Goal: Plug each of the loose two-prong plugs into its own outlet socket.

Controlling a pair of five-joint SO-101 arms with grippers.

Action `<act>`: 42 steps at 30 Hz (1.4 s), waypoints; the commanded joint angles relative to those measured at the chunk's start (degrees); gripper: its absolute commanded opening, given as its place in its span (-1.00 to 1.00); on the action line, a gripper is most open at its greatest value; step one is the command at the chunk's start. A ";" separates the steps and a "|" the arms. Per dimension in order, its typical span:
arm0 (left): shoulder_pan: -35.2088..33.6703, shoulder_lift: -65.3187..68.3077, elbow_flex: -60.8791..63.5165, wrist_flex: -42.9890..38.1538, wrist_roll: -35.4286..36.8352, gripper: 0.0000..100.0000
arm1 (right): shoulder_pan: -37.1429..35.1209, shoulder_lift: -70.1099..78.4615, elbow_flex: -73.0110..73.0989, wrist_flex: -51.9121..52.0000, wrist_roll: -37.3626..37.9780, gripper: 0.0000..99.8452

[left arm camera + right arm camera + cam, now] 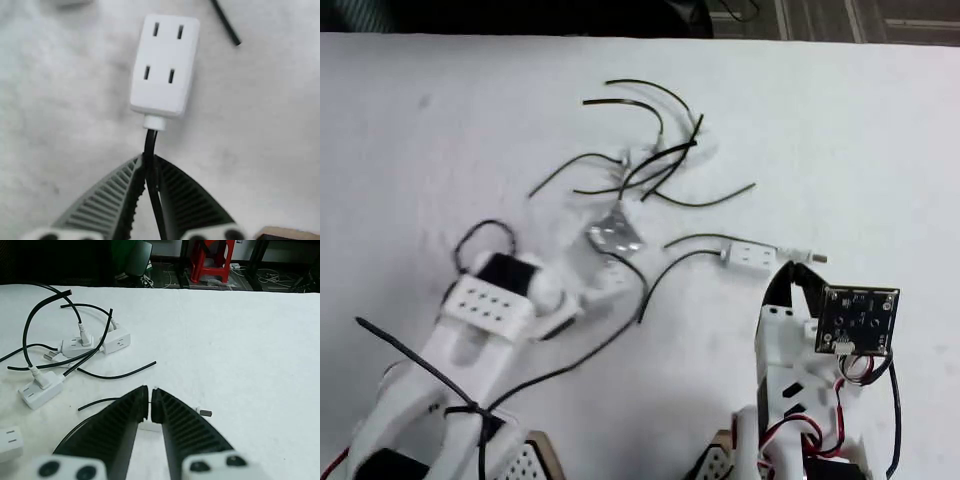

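My left gripper [150, 167] is shut on the black cord of a white two-socket outlet block [165, 62], right behind the block. The block lies flat on the white table, slots up, and in the high view it sits at centre [613, 274] just ahead of the left gripper [570, 305]. My right gripper [150, 390] has its fingers together, tips just over a white two-prong plug [145, 426] whose metal prongs [205, 413] stick out sideways. From above, that plug [798, 257] lies beside a white outlet block [748, 255], prongs pointing away from it, with the right gripper [790, 275] at its near side.
A tangle of black cords with several white plugs and outlet blocks [640, 165] lies at the back centre; these outlet blocks [117, 342] are beyond the right gripper. The grey shiny piece [615, 236] above mid-table is my left wrist camera board. A chair and red stool stand past the far edge.
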 commanded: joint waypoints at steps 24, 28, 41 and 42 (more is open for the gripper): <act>-4.44 -2.77 -6.07 7.03 2.11 -0.59 | -0.13 25.45 -5.10 0.22 10.73 -0.83; -9.80 -2.77 -5.89 5.36 3.25 -0.59 | -0.22 36.97 -10.90 0.04 24.35 -0.83; -24.04 -2.77 4.66 -7.21 3.25 -0.59 | 1.98 71.25 -21.10 -8.40 56.09 -0.83; -25.19 -2.77 6.68 -9.58 3.25 -0.59 | 1.98 72.84 -21.45 -8.57 57.32 -0.83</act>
